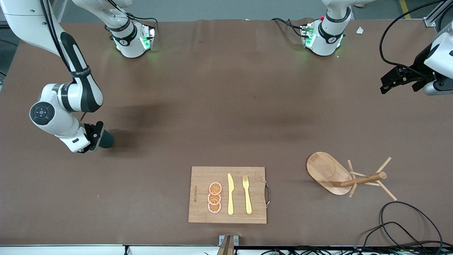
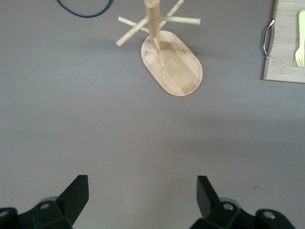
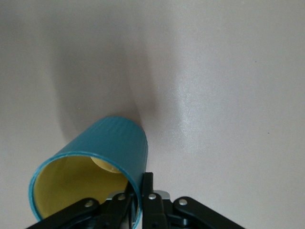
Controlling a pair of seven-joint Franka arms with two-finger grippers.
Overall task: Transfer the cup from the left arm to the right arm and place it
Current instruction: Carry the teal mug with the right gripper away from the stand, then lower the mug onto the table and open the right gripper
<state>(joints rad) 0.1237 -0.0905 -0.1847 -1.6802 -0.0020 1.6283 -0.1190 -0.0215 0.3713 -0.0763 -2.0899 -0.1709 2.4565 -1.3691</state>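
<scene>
The cup (image 1: pixel 106 139) is a dark teal ribbed mug with a yellowish inside. My right gripper (image 1: pixel 95 137) is shut on its rim, one finger inside and one outside, toward the right arm's end of the table. In the right wrist view the cup (image 3: pixel 109 152) is tilted, its base down at the brown table; I cannot tell if it touches. Its handle is hidden. My left gripper (image 1: pixel 391 82) is open and empty, up over the left arm's end of the table. Its two fingertips (image 2: pixel 76 193) stand wide apart over bare table.
A wooden mug tree (image 1: pixel 339 175) on an oval base stands toward the left arm's end; it also shows in the left wrist view (image 2: pixel 164 52). A cutting board (image 1: pixel 227 194) with orange slices, a yellow knife and fork lies near the front edge. Black cables (image 1: pixel 407 226) lie at the corner.
</scene>
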